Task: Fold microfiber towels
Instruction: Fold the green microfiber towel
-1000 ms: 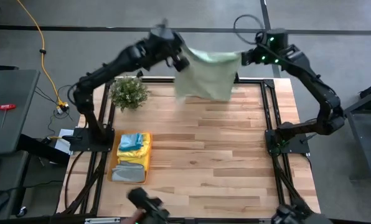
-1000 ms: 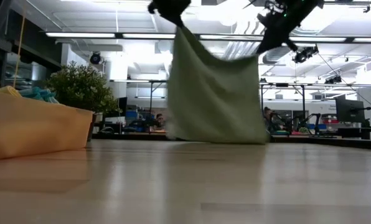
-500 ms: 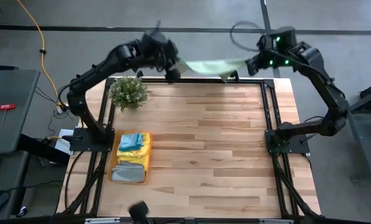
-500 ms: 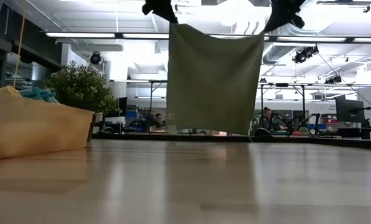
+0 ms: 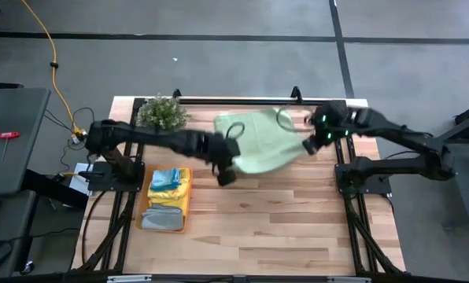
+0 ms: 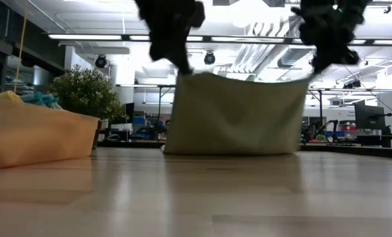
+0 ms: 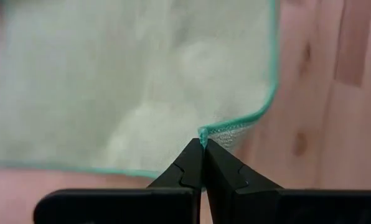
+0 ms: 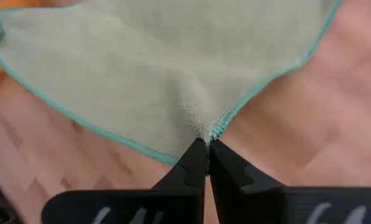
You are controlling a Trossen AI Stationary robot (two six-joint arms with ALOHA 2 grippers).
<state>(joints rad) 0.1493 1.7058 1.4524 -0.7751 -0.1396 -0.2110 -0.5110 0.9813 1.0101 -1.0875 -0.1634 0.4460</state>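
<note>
L gripper (image 5: 226,163) & R gripper (image 5: 310,144) each pinch a corner of the pale green towel (image 5: 256,141), its bottom edge resting on the table (image 5: 282,212) near the far edge.

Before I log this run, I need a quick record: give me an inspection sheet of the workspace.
Surface: wooden table, bare near side.
Job's things: pale green towel held by two corners, lower edge on the table; more towels in the orange tray.
Clutter: small plant.
Grippers: left gripper and right gripper each shut on a towel corner.
Cables: yellow cable on the floor.
Surroundings: grey floor; lab room behind.
</note>
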